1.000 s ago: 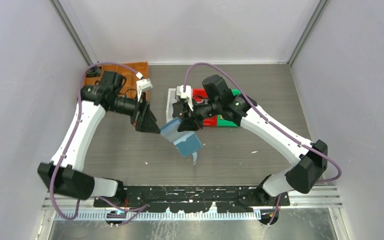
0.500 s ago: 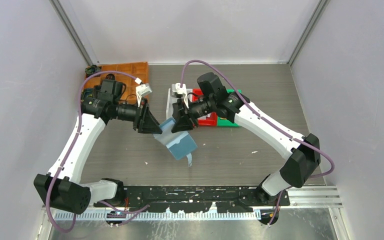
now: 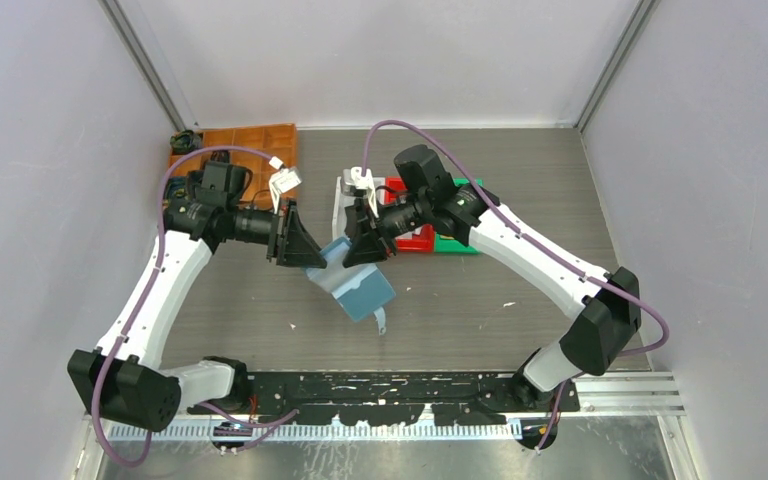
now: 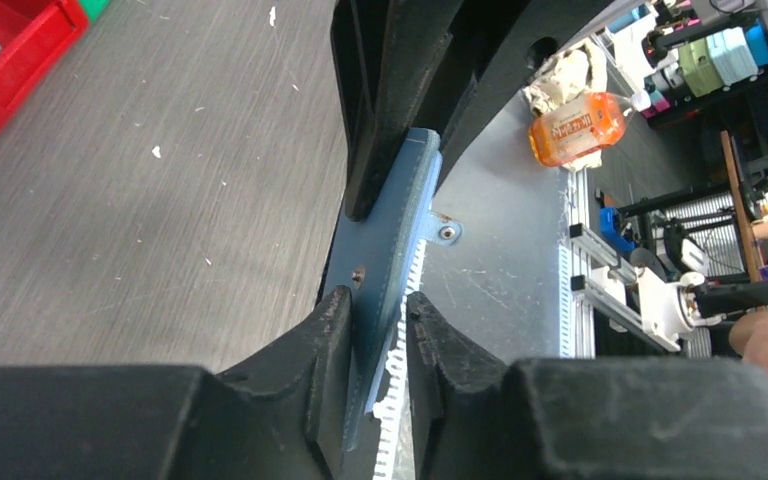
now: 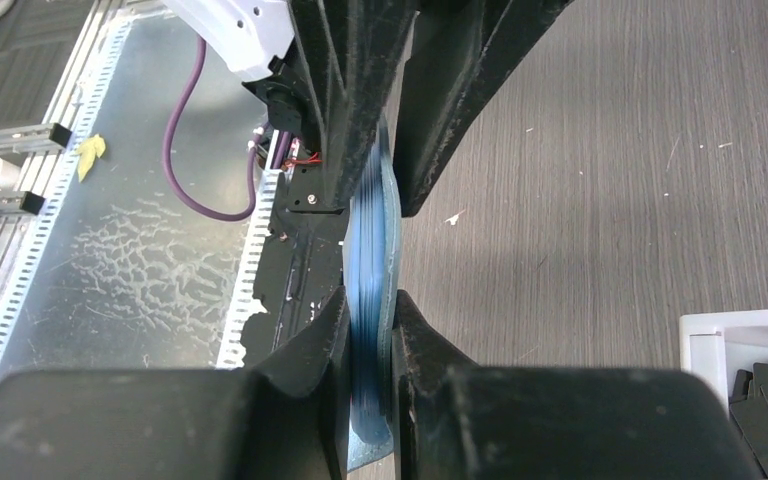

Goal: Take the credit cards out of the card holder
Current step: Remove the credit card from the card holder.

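Note:
The teal-blue card holder point(image 3: 362, 291) hangs open in the air over the middle of the table, held by my right gripper. My left gripper point(image 3: 312, 262) is closing on its paler left flap point(image 4: 390, 230), jaws not yet shut on the flap's edge point(image 4: 378, 300). My right gripper point(image 3: 362, 254) is shut on the holder's upper right part, with the layered blue edge point(image 5: 373, 230) squeezed between its fingers point(image 5: 370, 300). A pale strip point(image 3: 381, 322) dangles from the holder's lower corner. The credit cards are hidden; none shows apart from the holder.
Behind the right gripper stand a white bin point(image 3: 344, 203), a red bin point(image 3: 418, 240) and a green bin point(image 3: 458, 244). An orange-brown tray point(image 3: 260, 140) lies at the back left. Dark flat pieces lie in the white bin point(image 5: 720, 330). The black base rail point(image 3: 390, 385) runs along the near edge.
The left gripper's jaws are closing from wide open onto the holder's left flap. The right gripper and the holder have shifted slightly left.

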You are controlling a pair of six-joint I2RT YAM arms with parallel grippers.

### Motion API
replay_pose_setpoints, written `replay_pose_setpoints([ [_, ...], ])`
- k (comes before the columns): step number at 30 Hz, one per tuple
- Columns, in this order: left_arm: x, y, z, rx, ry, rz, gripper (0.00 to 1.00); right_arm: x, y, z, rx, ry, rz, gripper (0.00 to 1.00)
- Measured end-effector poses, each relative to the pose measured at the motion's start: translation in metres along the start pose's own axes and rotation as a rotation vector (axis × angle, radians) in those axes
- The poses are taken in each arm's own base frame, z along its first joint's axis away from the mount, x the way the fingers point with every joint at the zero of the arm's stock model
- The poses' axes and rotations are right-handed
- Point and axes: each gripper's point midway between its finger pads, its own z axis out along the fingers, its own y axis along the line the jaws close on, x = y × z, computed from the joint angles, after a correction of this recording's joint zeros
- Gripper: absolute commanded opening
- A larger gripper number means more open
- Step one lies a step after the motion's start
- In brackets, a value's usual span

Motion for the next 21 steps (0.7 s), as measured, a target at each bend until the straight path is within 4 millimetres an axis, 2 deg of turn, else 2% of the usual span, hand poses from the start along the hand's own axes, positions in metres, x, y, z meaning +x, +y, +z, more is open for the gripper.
replay_pose_setpoints([
  [2,0.002,0.000,0.000,0.001,-0.001,-0.003,0.15,-0.001,0.001,0.000,-0.004,-0.002,-0.004,0.01],
  [5,0.001,-0.003,-0.001,0.017,-0.011,-0.005,0.11,-0.002,0.003,-0.001,-0.008,-0.005,-0.014,0.01],
  [7,-0.001,-0.005,-0.002,0.030,-0.020,-0.004,0.11,-0.003,0.004,-0.002,-0.012,-0.009,-0.020,0.01],
  [10,-0.003,-0.008,-0.005,0.051,-0.037,-0.010,0.22,-0.007,0.005,-0.003,-0.011,-0.020,-0.037,0.01],
  [12,-0.005,-0.010,-0.008,0.070,-0.051,-0.016,0.24,-0.010,0.006,-0.003,-0.012,-0.028,-0.050,0.01],
  [16,-0.008,-0.013,-0.012,0.090,-0.070,-0.032,0.24,-0.011,0.008,-0.004,-0.015,-0.029,-0.052,0.01],
  [21,-0.008,-0.015,-0.012,0.099,-0.074,-0.032,0.14,-0.011,0.010,-0.004,-0.022,-0.031,-0.051,0.01],
])
